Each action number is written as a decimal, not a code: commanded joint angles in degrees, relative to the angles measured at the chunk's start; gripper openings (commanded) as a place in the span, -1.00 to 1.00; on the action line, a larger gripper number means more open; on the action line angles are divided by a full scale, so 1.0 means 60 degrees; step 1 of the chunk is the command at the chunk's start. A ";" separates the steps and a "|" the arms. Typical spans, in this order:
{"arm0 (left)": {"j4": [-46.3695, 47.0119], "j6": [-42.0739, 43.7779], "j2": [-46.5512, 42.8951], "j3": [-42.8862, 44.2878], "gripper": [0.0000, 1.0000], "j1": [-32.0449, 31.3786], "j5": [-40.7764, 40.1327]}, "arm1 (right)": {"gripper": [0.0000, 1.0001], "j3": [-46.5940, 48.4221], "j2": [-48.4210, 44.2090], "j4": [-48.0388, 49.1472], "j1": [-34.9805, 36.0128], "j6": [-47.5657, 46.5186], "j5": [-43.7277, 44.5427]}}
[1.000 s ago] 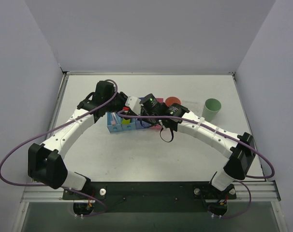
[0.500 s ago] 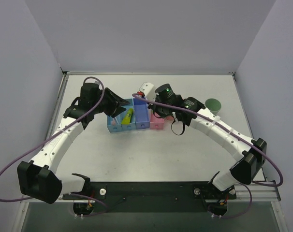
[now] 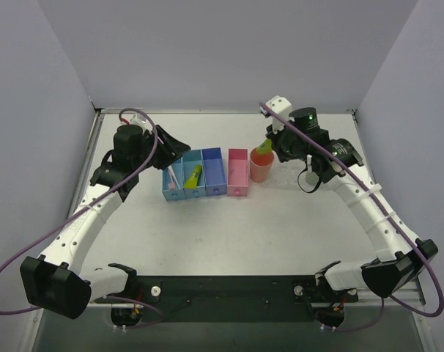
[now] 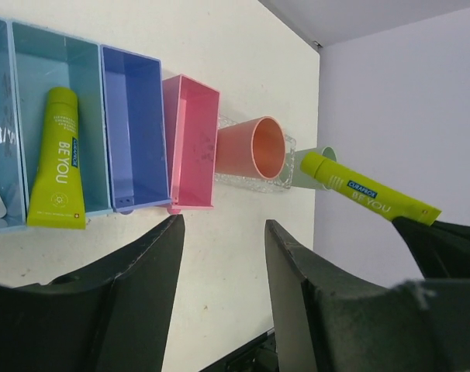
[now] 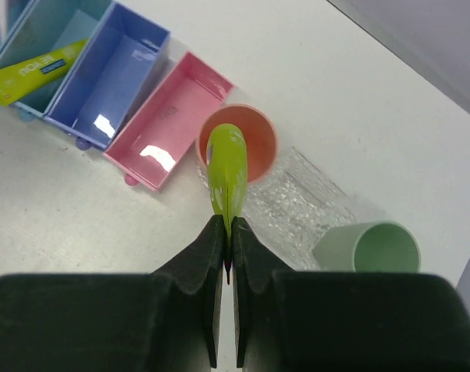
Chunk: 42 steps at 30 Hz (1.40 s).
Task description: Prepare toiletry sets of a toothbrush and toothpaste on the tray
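- The left gripper (image 4: 223, 225) holds its two dark fingers apart above the white table (image 4: 227, 263).
- A toothpaste tube (image 4: 55, 159) lies in the teal bin (image 4: 45, 58), next to a blue bin (image 4: 134, 132) and the pink box (image 4: 190, 139).
- An orange cup (image 4: 254, 147) stands on the clear tray (image 4: 250, 183).
- A second toothpaste tube (image 4: 367, 198) slants in the air beside it, its far end pinched by the right gripper (image 4: 425, 226), crossing a green cup (image 4: 305, 180).

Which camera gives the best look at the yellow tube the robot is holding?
The left wrist view: the held toothpaste tube shows side-on, with its label readable. The right wrist view sees it end-on, pinched in the right gripper. The top view shows only a sliver.
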 commanded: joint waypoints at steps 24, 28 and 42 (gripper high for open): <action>0.1416 0.2355 -0.0527 -0.0105 0.11 0.0275 -0.0643 | -1.00 0.2469 0.2299 -0.2643 -0.3676 0.0720 -0.0677; 0.1591 0.2282 -0.0425 -0.0238 0.10 0.0319 -0.0453 | -1.00 0.2527 0.2607 -0.2643 -0.3691 0.0720 -0.0589; 0.1929 0.2019 -0.0425 -0.0619 0.10 0.0378 -0.0336 | -1.00 0.1868 0.2710 -0.1808 -0.3676 0.0632 -0.0326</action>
